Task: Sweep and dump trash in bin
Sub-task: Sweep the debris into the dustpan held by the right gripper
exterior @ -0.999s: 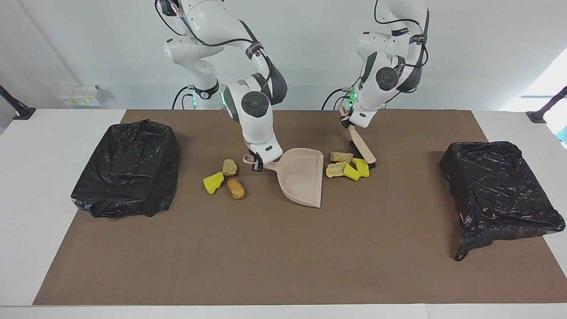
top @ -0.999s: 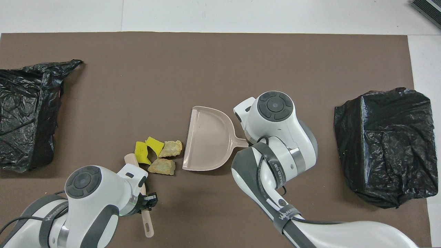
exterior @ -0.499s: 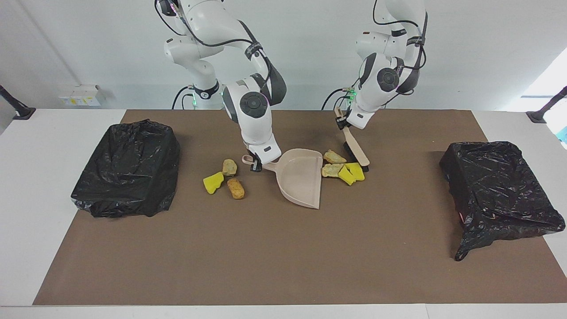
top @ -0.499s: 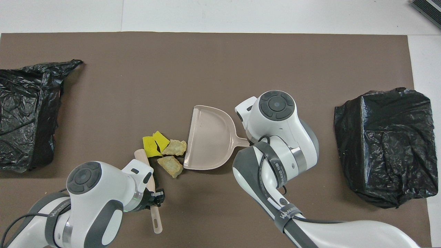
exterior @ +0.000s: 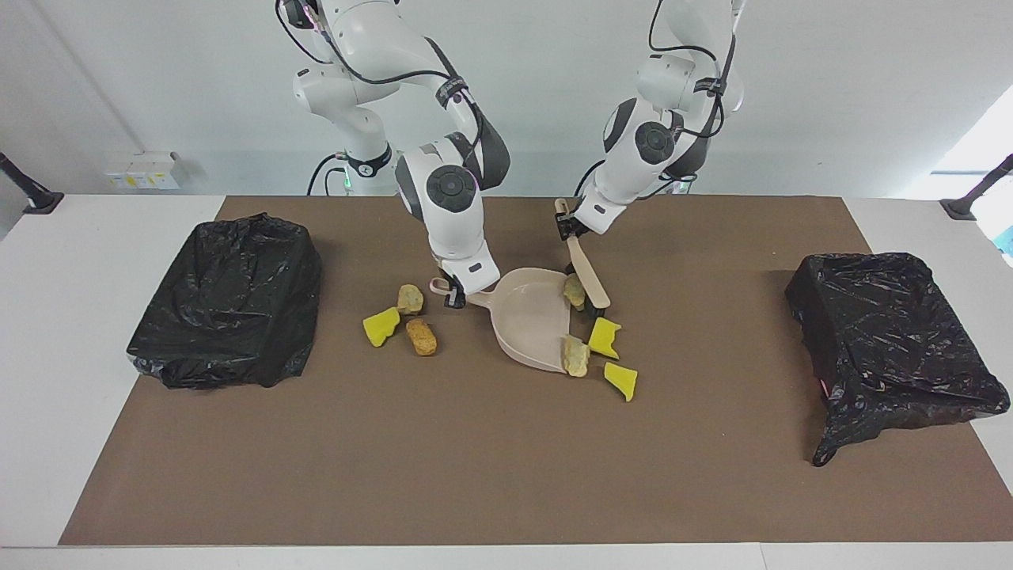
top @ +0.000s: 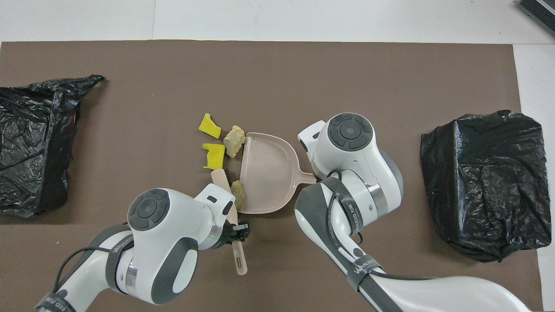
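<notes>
Hiding three chunks (exterior: 404, 321): right arm overhead.

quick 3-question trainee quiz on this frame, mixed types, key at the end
1. True or false: the right pincer grips the handle of the dustpan.
2. How many trash pieces lie on the mat beside the dustpan's handle, toward the right arm's end of the table?
3. The left pincer holds: A) the brush; B) a yellow sponge piece; C) a bin bag.

Key: 1 true; 2 three; 3 A.
</notes>
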Robot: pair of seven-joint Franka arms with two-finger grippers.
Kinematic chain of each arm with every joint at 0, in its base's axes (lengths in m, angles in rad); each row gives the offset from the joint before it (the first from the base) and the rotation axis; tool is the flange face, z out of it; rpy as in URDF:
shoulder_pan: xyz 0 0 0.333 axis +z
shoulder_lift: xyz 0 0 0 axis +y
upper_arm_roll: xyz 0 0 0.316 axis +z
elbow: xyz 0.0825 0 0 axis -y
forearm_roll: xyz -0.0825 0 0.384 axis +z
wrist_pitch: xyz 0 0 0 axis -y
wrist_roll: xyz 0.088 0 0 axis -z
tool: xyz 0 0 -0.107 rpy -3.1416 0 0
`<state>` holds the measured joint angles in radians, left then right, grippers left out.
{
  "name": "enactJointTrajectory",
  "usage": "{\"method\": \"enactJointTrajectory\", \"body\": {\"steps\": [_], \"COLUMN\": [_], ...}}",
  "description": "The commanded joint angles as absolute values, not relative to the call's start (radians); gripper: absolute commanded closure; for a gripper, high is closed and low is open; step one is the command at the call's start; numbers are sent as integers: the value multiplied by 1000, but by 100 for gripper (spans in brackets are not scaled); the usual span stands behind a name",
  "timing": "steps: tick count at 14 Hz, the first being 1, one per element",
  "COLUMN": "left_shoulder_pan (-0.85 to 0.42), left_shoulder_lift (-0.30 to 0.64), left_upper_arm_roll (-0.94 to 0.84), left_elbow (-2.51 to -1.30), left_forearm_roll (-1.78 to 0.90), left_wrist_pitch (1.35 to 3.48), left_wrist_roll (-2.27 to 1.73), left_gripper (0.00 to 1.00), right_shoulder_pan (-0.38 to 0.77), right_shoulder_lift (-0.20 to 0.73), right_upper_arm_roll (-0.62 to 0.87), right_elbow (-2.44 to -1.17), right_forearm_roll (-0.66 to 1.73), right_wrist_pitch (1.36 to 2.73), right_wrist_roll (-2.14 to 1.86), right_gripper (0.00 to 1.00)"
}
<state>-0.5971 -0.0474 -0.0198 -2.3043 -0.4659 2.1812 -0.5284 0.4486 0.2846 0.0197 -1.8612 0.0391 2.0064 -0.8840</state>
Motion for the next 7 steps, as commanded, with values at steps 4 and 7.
{"method": "enactJointTrajectory", "body": {"steps": [4, 7], "left_shoulder_pan": [-603, -557], "left_shoulder_lift": [66, 52], "left_upper_arm_roll": [-2, 8], "left_elbow": [-2102, -2053], "left_forearm_roll": [-476, -364], "left_wrist_pitch": [2042, 1976], "left_wrist_roll": [-499, -500], "left_gripper": [100, 100], "right_shoulder_pan": [439, 439], "right_shoulder_lift": [255, 255], "right_upper_arm_roll": [32, 32], "right_elbow": [-1890, -1890], "right_forearm_roll": [32, 32], "right_wrist_pitch": [2020, 2020], "right_wrist_roll": [-859, -847], "right_gripper": [100, 100]}}
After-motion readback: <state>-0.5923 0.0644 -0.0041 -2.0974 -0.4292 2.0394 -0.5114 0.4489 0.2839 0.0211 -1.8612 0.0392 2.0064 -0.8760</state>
